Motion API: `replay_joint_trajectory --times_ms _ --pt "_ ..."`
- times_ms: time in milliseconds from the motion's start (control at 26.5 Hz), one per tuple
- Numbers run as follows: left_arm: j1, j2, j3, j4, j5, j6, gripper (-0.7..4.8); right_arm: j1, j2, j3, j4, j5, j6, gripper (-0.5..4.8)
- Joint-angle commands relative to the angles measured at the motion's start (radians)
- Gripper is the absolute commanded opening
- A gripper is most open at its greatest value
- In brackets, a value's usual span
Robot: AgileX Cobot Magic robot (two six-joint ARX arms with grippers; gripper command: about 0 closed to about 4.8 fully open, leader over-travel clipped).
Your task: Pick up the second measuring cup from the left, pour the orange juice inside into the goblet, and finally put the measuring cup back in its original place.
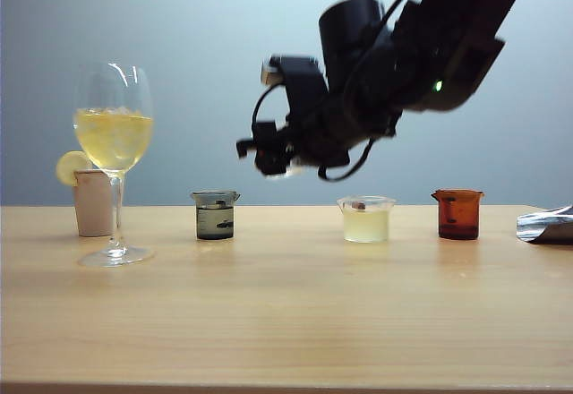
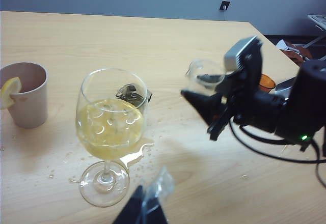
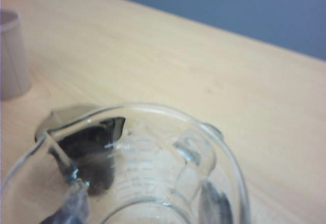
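The goblet (image 1: pixel 113 143) stands at the left of the table, its bowl holding golden orange juice (image 2: pixel 109 130) among ice. My right gripper (image 1: pixel 269 157) hangs in the air to the right of the goblet, between the dark beaker and the cup of pale liquid, shut on the clear measuring cup (image 3: pixel 153 173), which looks empty. The left wrist view shows that cup (image 2: pixel 204 75) between the right gripper's dark fingers (image 2: pixel 201 104). My left gripper (image 2: pixel 146 208) hovers high above the table, its fingers together with nothing between them. It is out of the exterior view.
A smoky dark beaker (image 1: pixel 215 215), a squat cup of pale liquid (image 1: pixel 365 219) and an amber cup (image 1: pixel 459 213) stand in a row. A pink cup with a lemon slice (image 1: pixel 89 199) stands behind the goblet. Spilled liquid (image 2: pixel 138 154) lies by the goblet's foot. A silver object (image 1: pixel 546 225) lies far right.
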Motion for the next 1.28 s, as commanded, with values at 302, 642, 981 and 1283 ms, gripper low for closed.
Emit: replay_joint_trajectory --times_ms 302,642,981,1283 --pt "0.0 -0.001 0.007 -0.006 0.003 -0.003 -0.05 0.001 0.079 0.003 0.106 0.002 0.064 -0.01" --pt "0.0 -0.001 0.007 -0.008 0.003 -0.003 -0.05 0.001 0.096 0.005 0.109 0.017 0.087 -0.01" --pt "0.0 -0.001 0.007 -0.009 0.004 -0.003 -0.05 0.001 0.167 0.088 0.104 0.023 0.113 -0.01" --pt "0.0 -0.001 0.007 -0.009 0.004 -0.003 -0.05 0.0 0.2 0.117 0.106 0.027 0.113 -0.01"
